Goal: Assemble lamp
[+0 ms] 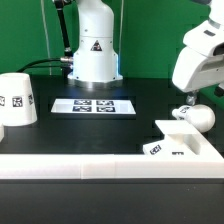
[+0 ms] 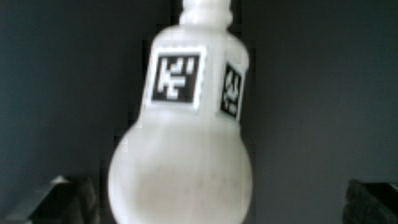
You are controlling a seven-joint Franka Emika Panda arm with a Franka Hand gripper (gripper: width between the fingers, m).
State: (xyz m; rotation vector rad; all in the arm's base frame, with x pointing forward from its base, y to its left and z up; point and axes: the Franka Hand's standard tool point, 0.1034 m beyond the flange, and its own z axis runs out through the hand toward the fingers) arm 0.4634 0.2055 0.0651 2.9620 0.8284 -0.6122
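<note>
**My pincer hangs open over the lamp bulb**

My pincer (image 2: 214, 205) is released, its jaws spread wide and holding nothing. Only the two dark fingertips (image 2: 63, 200) show in the wrist view, one either side of the round white plastic bulb on its short neck (image 2: 187, 130). The bulb lies on its side on the black worktop (image 1: 110, 130), square black-and-white tags showing on its neck. In the exterior view the bulb (image 1: 193, 115) sits at the right, just below my wrist.

Just beside it is the flat square white lamp base (image 1: 185, 140), tagged along its front edge. Well apart, at the exterior view's left, stands the tapered white cup-like shade (image 1: 15, 100). Between them, farther back, lies the marker board (image 1: 93, 104).

Risk, as I judge it: the bulb is round and smooth, so an off-centre close could make it roll away or squirt out sideways.

Count: one bulb, one base, one shade, one marker board.
</note>
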